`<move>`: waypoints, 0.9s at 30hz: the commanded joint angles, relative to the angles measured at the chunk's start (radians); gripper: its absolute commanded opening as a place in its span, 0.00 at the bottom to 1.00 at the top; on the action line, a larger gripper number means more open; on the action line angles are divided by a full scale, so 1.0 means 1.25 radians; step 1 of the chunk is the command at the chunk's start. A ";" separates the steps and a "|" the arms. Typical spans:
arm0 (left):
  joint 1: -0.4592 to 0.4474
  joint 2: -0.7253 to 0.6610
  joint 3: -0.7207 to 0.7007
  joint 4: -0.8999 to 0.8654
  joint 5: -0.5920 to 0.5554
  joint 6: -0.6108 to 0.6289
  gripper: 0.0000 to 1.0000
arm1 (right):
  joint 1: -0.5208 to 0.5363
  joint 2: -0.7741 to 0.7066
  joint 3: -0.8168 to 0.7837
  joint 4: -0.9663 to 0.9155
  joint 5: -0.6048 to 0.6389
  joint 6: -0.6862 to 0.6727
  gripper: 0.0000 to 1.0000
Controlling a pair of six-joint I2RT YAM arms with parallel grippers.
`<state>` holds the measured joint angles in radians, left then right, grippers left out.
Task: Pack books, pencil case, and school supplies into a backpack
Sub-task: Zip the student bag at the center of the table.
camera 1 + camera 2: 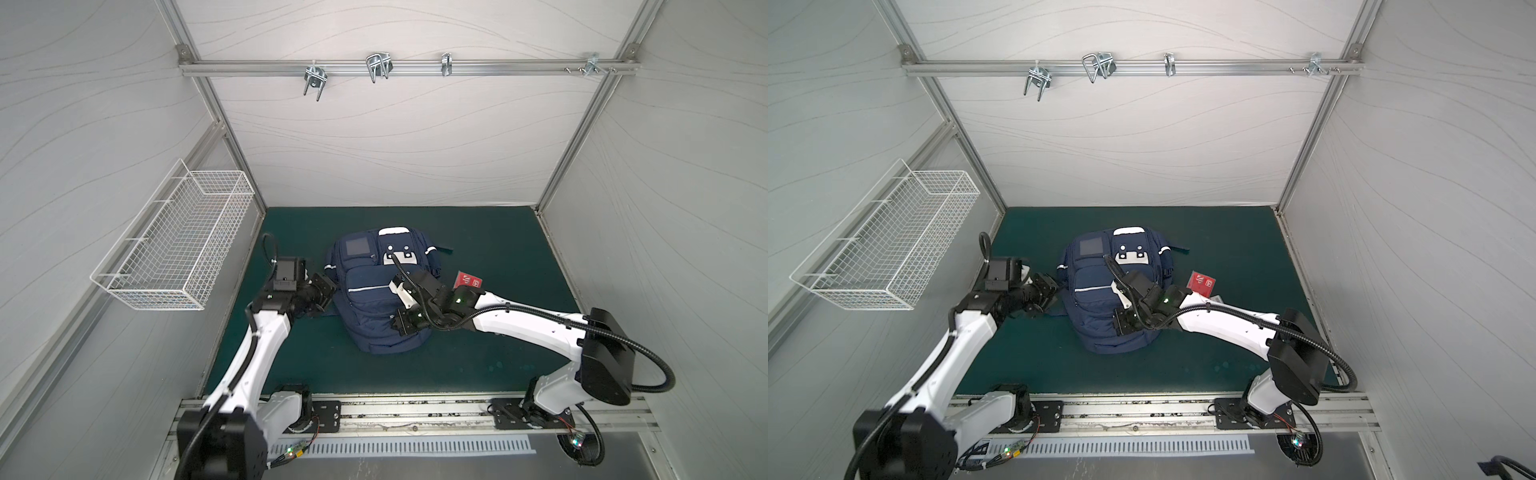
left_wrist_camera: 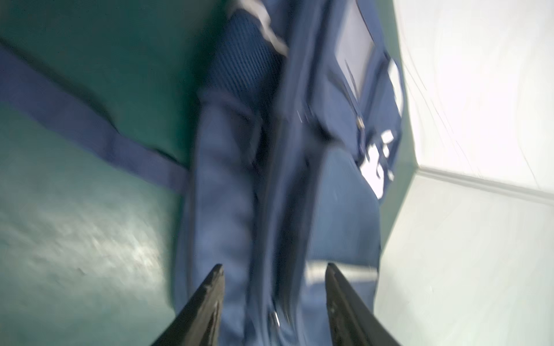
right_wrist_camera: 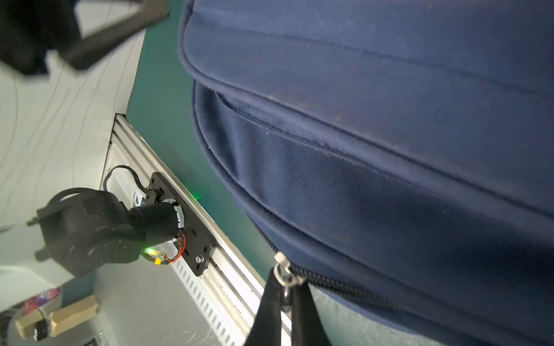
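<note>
The navy backpack (image 1: 370, 299) (image 1: 1096, 299) lies flat on the green mat, front pockets up. My left gripper (image 2: 274, 266) stands open at the backpack's left side, its fingers (image 2: 209, 302) on either side of a zipper seam with a metal pull (image 2: 275, 317); this view is blurred. My right gripper (image 3: 286, 280) is shut on a metal zipper pull (image 3: 283, 268) at the backpack's (image 3: 389, 149) near right corner, seen in both top views (image 1: 400, 326). A slim red book (image 1: 467, 279) (image 1: 1201, 282) lies right of the backpack, partly under the right arm. Pencil case and school supplies are out of view.
A white wire basket (image 1: 174, 249) hangs on the left wall. Metal hooks (image 1: 378, 68) hang from the rail on the back wall. An aluminium rail (image 1: 415, 409) with both arm bases runs along the mat's front edge. A backpack strap (image 2: 90, 128) lies on the mat.
</note>
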<state>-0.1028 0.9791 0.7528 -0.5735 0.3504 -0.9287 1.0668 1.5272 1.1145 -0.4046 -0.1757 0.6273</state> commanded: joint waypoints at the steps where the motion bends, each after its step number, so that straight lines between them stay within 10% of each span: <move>1: -0.124 -0.054 -0.059 -0.008 -0.064 -0.113 0.58 | 0.012 0.005 0.020 -0.018 -0.037 0.047 0.00; 15: -0.247 0.051 -0.059 0.178 -0.037 -0.228 0.51 | 0.053 -0.025 0.015 -0.058 -0.020 0.157 0.00; 22: -0.244 0.084 -0.044 0.186 -0.045 -0.207 0.04 | 0.055 -0.038 0.013 -0.103 0.007 0.140 0.00; 27: -0.217 0.084 0.000 0.097 -0.099 -0.122 0.00 | 0.048 -0.068 0.021 -0.209 0.082 0.098 0.00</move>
<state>-0.4049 1.0840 0.6788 -0.4725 0.3290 -1.1603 1.1091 1.5146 1.1145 -0.4988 -0.0952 0.7826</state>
